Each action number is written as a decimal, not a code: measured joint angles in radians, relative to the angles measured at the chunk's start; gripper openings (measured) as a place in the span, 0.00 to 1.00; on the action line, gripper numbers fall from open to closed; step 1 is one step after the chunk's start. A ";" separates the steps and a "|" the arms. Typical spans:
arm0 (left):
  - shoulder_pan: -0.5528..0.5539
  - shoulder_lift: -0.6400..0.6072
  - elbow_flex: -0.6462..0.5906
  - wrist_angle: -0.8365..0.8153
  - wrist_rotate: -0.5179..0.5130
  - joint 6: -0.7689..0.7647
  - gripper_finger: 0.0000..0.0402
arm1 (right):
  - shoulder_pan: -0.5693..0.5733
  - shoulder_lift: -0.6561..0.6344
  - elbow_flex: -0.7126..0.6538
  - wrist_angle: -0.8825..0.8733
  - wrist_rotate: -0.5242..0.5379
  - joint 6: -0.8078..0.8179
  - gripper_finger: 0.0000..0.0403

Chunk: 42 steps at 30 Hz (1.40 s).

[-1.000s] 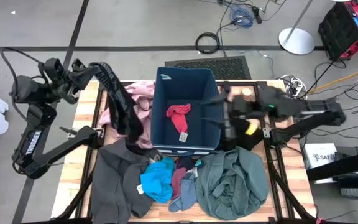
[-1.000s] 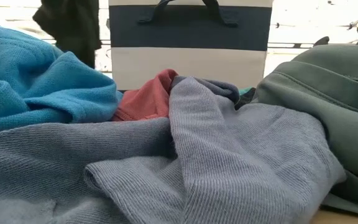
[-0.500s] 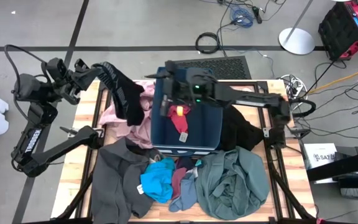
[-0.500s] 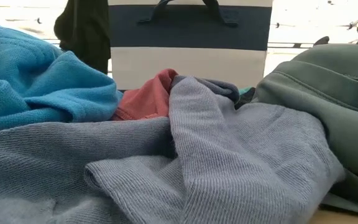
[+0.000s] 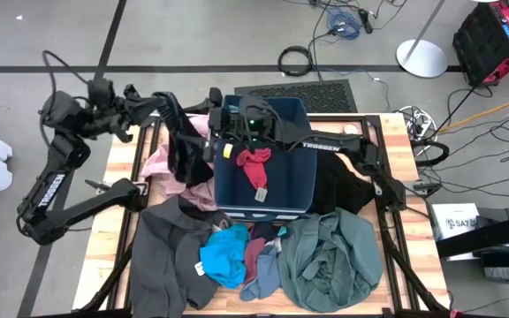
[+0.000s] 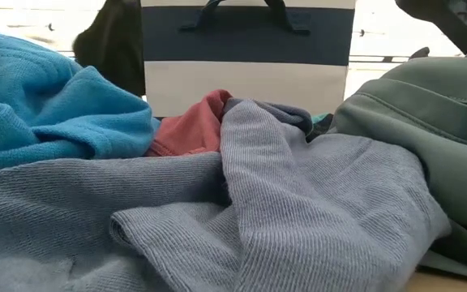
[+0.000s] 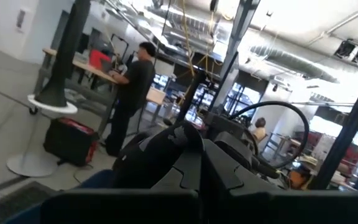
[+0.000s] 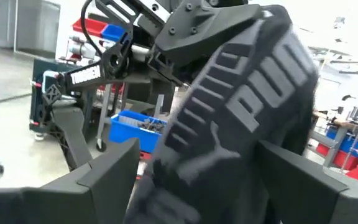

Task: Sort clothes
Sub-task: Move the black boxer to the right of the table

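The left pincer, shut on the black garment, holds it hanging beside the navy bin, and the right pincer, now mostly open, has swung across the bin to it, probably to take it over.

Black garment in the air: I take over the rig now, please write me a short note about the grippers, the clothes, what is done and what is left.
Left gripper: shut on the black garment, lifted beside the navy bin.
Right gripper: open, fingers on both sides of that garment, not closed.
Done: red piece lies in the bin.
Left: pink garment to the left; dark grey, bright-blue and grey-green garments in front of the bin.
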<state>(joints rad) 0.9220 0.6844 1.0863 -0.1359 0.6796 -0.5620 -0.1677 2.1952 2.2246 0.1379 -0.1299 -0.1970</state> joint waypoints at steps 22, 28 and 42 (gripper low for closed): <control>-0.101 0.058 0.000 -0.025 -0.027 0.115 0.04 | 0.022 -0.070 0.011 -0.166 0.218 -0.100 0.01; -0.101 0.045 0.000 -0.161 -0.108 0.243 0.19 | 0.038 -0.154 0.011 -0.196 0.293 -0.160 0.01; -0.101 0.039 0.000 -0.257 -0.105 0.325 0.37 | -0.010 -0.497 0.011 -0.486 0.686 -0.341 0.00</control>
<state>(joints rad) 0.8211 0.7236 1.0863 -0.3929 0.5743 -0.2365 -0.1780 1.6986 2.2353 -0.3483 0.5558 -0.5382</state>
